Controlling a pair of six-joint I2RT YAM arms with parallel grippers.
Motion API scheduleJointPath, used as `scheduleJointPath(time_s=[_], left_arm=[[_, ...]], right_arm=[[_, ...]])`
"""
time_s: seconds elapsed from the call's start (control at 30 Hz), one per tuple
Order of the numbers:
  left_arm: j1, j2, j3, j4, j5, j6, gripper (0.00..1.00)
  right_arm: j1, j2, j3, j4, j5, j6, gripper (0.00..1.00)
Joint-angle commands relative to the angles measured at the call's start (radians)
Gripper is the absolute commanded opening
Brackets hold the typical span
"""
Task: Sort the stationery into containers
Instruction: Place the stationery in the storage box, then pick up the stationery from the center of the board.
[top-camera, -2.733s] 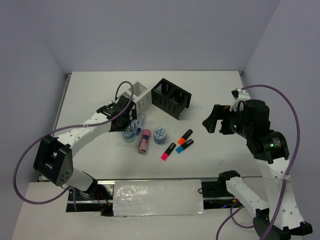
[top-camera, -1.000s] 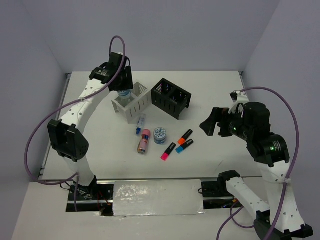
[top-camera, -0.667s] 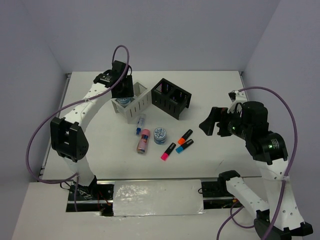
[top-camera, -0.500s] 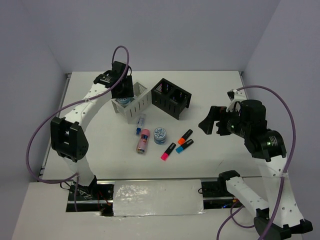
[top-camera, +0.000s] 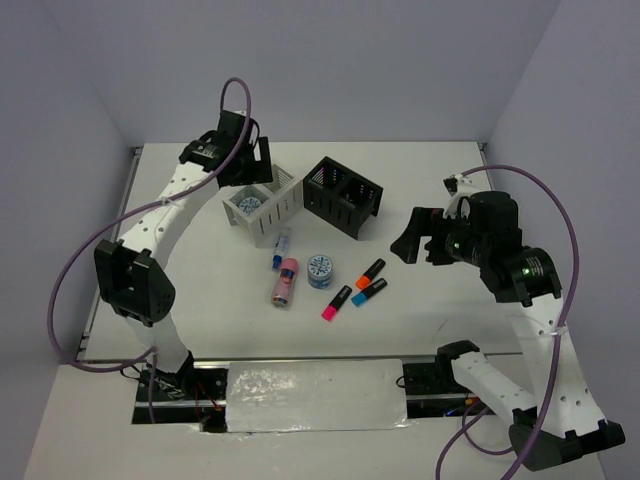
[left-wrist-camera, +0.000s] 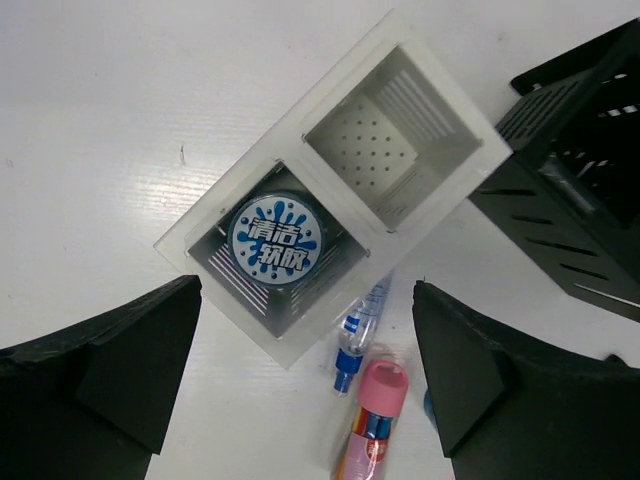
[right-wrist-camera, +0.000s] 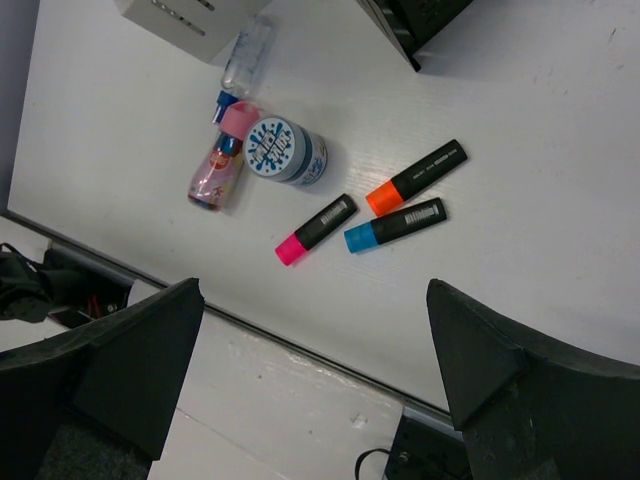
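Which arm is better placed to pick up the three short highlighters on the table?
Likely the right. The right gripper, open, hangs near the short black-bodied orange highlighter, blue highlighter and pink highlighter. The left gripper, also open, is over the white slatted box, farther away.

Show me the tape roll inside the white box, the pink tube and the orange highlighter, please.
tape roll (left-wrist-camera: 273, 241), left wrist view, centre of its printed top face.
pink tube (right-wrist-camera: 219, 162), right wrist view, middle of its body.
orange highlighter (right-wrist-camera: 420, 174), right wrist view, middle of its black barrel.
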Motion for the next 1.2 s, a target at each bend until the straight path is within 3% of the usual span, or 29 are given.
scheduleJointPath(time_s=[0.0, 0.07, 0.2, 0.4, 0.5, 0.77, 1.17], left_arm=[[-0.039, -0.098, 0.059, -0.038, 0.050, 0.017, 0.99], [-0.091, -0.140, 0.031, -0.025, 0.101, 0.029, 0.99], [-0.331, -0.163, -0.053, 0.003, 0.100, 0.023, 0.99], [-0.499, -0.109, -0.192, 0.055, 0.088, -0.029, 0.99], [-0.536, -0.075, -0.242, 0.095, 0.086, -0.046, 0.99], [-0.540, 0.023, -0.304, 0.141, 0.086, -0.046, 0.99], [-0.536, 0.112, -0.288, 0.138, 0.009, -0.014, 0.99]], right_arm=[[0.036, -0.006, -0.026, 0.068, 0.045, 0.020, 1.00], [0.076, -0.002, -0.031, 0.063, 0.102, 0.036, 1.00], [0.088, -0.014, -0.017, 0.037, 0.328, 0.118, 1.00], [0.088, -0.022, 0.057, -0.030, 0.448, 0.176, 1.00], [0.088, -0.049, 0.040, -0.033, 0.481, 0.173, 1.00], [0.088, -0.117, -0.055, -0.001, 0.376, 0.167, 1.00], [0.088, -0.126, -0.055, -0.009, 0.337, 0.147, 1.00]])
